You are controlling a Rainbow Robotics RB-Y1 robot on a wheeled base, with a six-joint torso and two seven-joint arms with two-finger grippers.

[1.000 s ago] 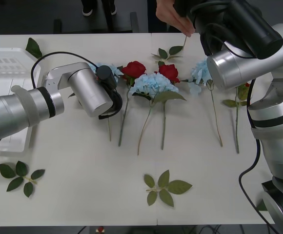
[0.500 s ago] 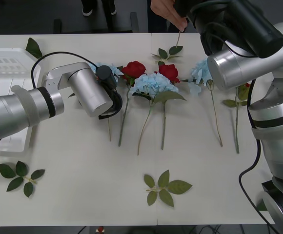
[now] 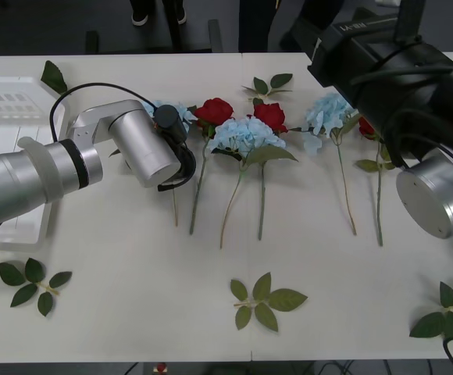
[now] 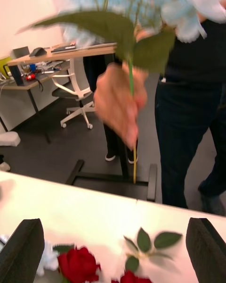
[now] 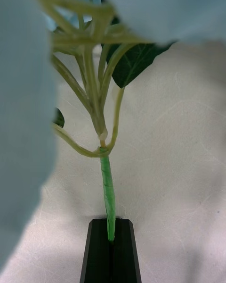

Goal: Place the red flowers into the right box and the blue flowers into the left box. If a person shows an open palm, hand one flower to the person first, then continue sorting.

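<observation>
While the left gripper (image 5: 111, 224) sits low over the left half of the surface (image 3: 133, 312), its black fingers (image 5: 96, 250) are pressed together on the thin green stem (image 5: 108, 188) of a blue flower (image 3: 181, 111), the leftmost bloom in the row. Count the blue flowers lying on the surface with me: that gripped one, a second (image 3: 246, 134) in the middle, a third (image 3: 328, 113) further right, so three. A fourth blue flower (image 4: 141, 0) is up in the air beyond the far edge, its stem pinched in a person's hand (image 4: 117, 106). The right gripper (image 4: 115, 224) faces that hand from across the far edge, its fingers (image 4: 23, 250) spread wide apart with nothing between them, and it is well apart from the stem. Red flowers now: one (image 3: 213, 110) just beside the gripped blue head, one (image 3: 270, 116) touching the back of the middle blue one, and a sliver of a third (image 3: 365, 126) peeking out from under the right arm (image 3: 390, 70), so three. Loose leaf sprigs, five: far left corner (image 3: 53, 76), far middle (image 3: 269, 84), near left (image 3: 31, 281), near middle (image 3: 264, 301), near right (image 3: 445, 316). One white box, the left box (image 3: 8, 109) with its slotted bottom, sits at the left edge with no flowers visible inside it.
</observation>
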